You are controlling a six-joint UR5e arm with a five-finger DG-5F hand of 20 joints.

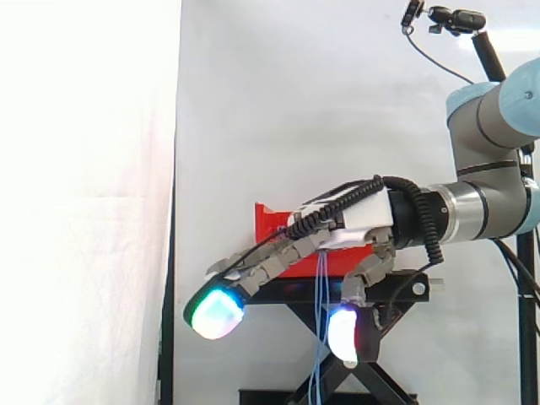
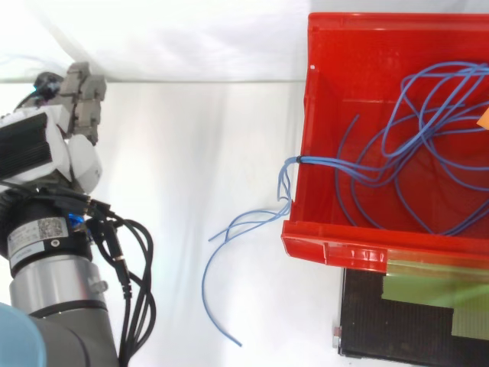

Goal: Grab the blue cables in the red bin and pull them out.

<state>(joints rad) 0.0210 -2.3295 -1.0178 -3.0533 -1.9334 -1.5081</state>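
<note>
A robot hand reaches leftward in front of a red bin on a black scissor stand, seen from the side against a white curtain. Its fingers are spread and slope downward, gripping nothing; one fingertip pad glows green and cyan, and another glows white with a magenta edge. Thin blue cables hang straight down in the gap between the long fingers and the lower pad. From above, the hand sits at the left of the view, well apart from the red bin on the right. Most of the blue cables lie looped inside the bin, while a few strands cross its left wall and trail out in curves over the white surface, their loose ends lying between hand and bin. The black stand shows below the bin's front wall.
</note>
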